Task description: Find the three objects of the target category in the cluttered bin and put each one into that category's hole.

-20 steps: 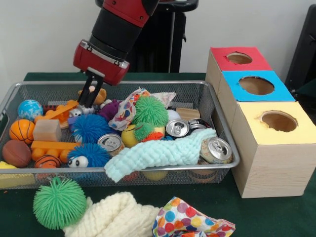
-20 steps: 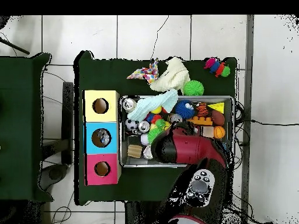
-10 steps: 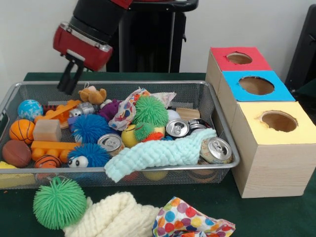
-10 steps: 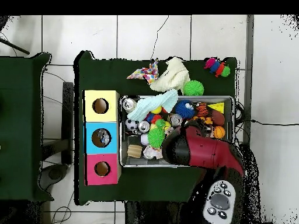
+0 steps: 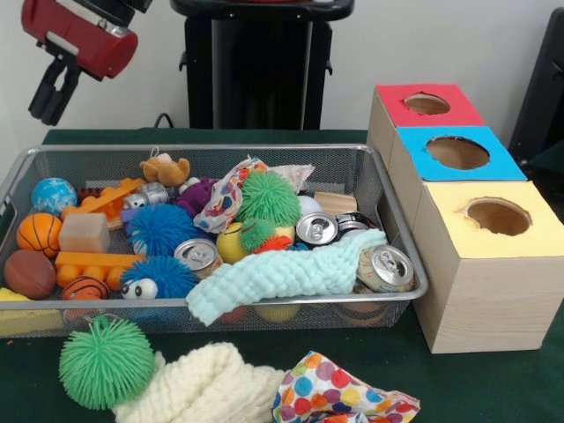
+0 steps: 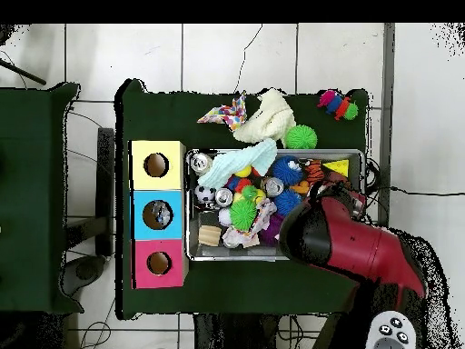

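Front view: gripper [image 5: 46,95] raised clear of the wire bin [image 5: 401,256], fingers close together, nothing held. Cans [image 5: 385,267] lie at the bin's box-side end, likely targets. Suggest descending vertically over one, spreading first, avoiding the mint cloth [image 5: 282,273].

The arm [image 5: 84,31] is running off the front view's top edge, only its red end showing. In the overhead view it is covering the bin's [image 6: 194,249] right end, hiding the toys beneath. The pale blue cloth [image 5: 282,275] is lying over balls at the bin's front, leaving slivers visible. The patterned cloth [image 5: 339,397] and cream knit [image 5: 198,388] are being cut by the bottom edge.
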Robot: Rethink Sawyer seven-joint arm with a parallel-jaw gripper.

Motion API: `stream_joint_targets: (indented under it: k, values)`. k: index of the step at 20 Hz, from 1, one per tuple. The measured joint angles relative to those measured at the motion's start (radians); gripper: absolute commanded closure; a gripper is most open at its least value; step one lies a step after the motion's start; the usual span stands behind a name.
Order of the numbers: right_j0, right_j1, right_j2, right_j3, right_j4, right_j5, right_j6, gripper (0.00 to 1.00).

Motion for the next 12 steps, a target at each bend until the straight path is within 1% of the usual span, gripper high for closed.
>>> stream_joint_targets:
  k: [12]
  values:
    - [0.027,-0.008,-0.005,0.0,0.005,0.0,0.0,1.0]
